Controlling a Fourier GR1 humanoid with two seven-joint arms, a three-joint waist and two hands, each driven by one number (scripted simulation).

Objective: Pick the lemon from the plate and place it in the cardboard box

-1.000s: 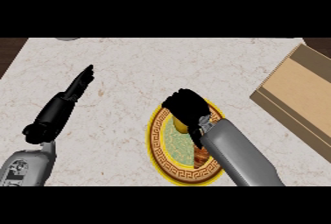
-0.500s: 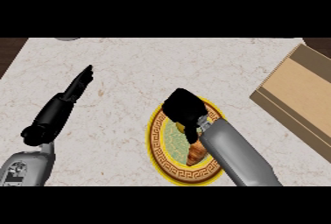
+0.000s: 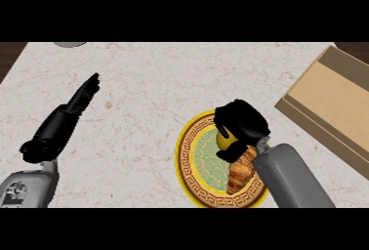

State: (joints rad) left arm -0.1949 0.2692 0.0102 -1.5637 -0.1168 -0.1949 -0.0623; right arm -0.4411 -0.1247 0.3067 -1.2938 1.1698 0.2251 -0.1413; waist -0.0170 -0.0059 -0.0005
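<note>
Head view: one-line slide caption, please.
Right robot hand curls around the lemon on the plate, cardboard box at right.

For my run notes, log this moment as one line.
stage: grasping | right hand: curled round lemon on plate | left hand: open, resting | cardboard box: lemon not in

A pale speckled stone counter (image 3: pixel 151 78) carries a gold-rimmed plate (image 3: pixel 186 161) near its front edge and an open cardboard box (image 3: pixel 324 100) lying well apart at the right side.
</note>
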